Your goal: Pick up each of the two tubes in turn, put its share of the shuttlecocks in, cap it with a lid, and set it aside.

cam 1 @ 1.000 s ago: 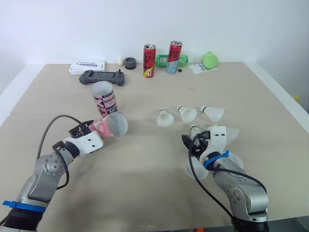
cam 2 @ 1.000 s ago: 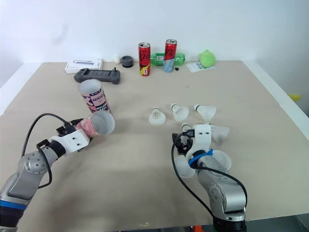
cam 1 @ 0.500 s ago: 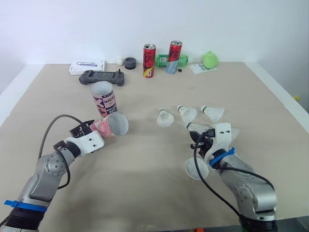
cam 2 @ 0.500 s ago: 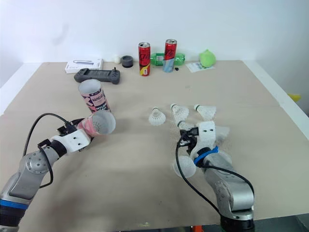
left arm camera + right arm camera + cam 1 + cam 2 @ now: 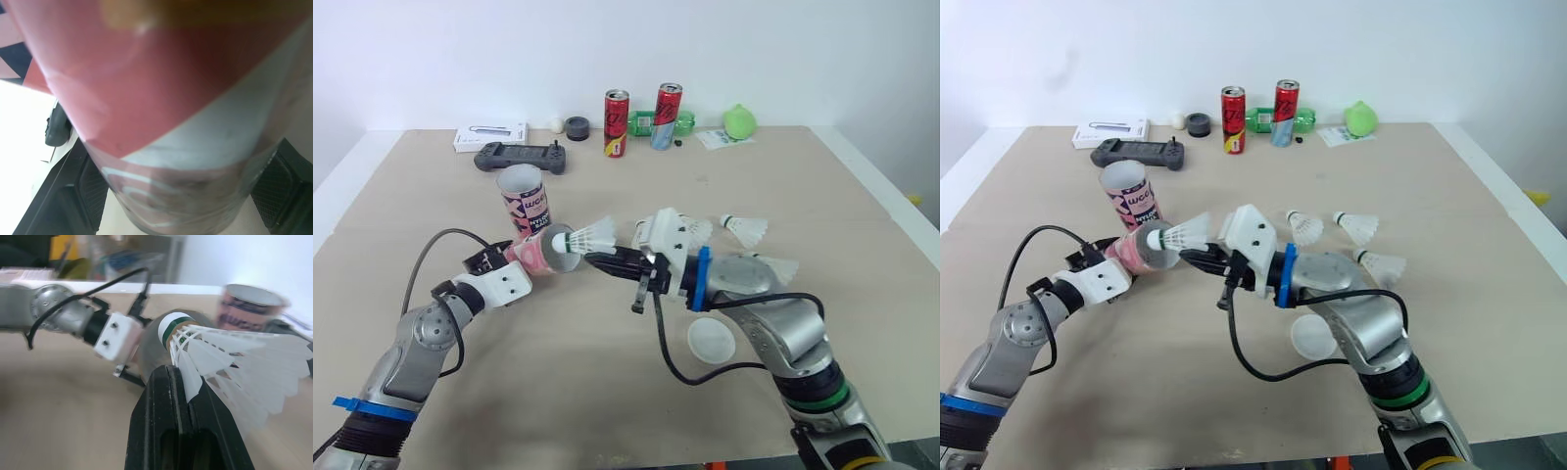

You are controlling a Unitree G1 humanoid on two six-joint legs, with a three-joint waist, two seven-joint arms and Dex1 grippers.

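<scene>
Shuttlecock (image 5: 592,235) is pinched by its feathers in the clenched right jaws, its cork end at the open mouth of the pink tube (image 5: 533,255). The left jaws grasp that tube, tilted above the bench (image 5: 587,382); its contents are hidden. A second tube (image 5: 524,201) stands upright just behind.

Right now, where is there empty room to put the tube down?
Bare table lies left of the standing tube, and between the cans and the loose shuttlecocks. It is crowded around the held tube and the lid.
</scene>
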